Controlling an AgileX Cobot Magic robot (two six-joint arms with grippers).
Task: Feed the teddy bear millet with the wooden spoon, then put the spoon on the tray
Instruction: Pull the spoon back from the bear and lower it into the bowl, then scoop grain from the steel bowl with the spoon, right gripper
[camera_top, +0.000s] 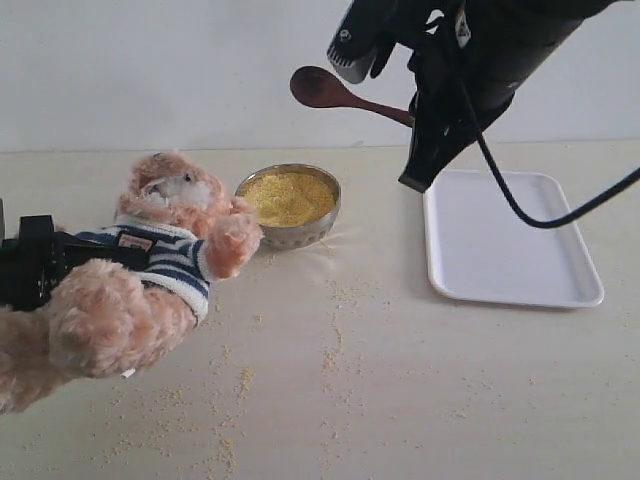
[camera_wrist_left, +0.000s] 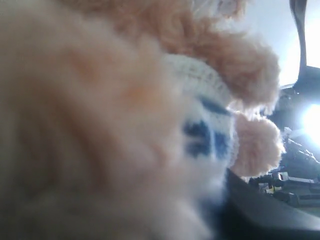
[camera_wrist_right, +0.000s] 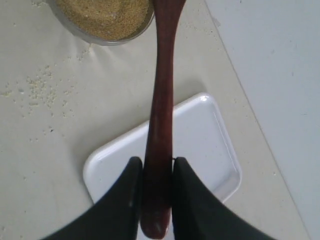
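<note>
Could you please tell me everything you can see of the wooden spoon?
The wooden spoon is small, dark reddish-brown and glossy, with an oval bowl and a slim straight handle. It hangs nearly level in the air, handle end over the tray, bowl end near the metal bowl's edge. The right gripper's two black fingers clamp the handle near its end; nothing else touches it. Whether its bowl is loaded cannot be told.

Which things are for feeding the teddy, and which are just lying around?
For the job:
teddy bear
wooden spoon
millet
metal bowl holding it
tray

Just lying about:
spilled grains on the table
dangling black cable
</note>
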